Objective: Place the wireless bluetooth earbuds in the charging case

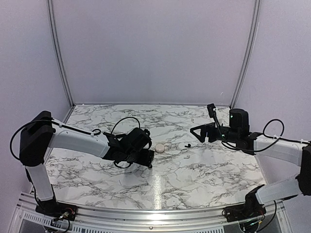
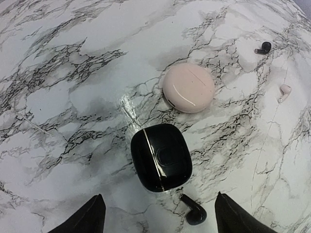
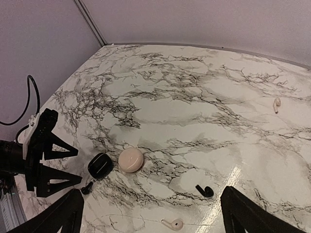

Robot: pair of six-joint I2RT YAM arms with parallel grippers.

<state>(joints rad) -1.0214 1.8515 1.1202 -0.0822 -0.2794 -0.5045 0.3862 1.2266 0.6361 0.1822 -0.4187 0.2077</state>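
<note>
Left wrist: left claw point(image 2: 159, 195) held wide, earbud point(image 2: 194, 212) seen between fingers point(image 2: 85, 217).
Charging case point(image 2: 188, 88): ahead (lid shut).
Right claw point(image 3: 153, 190): wide.

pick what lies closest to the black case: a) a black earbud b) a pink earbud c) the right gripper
a: a black earbud lies just beside the black case, while the pink earbud sits well off, past the pink case.
</note>
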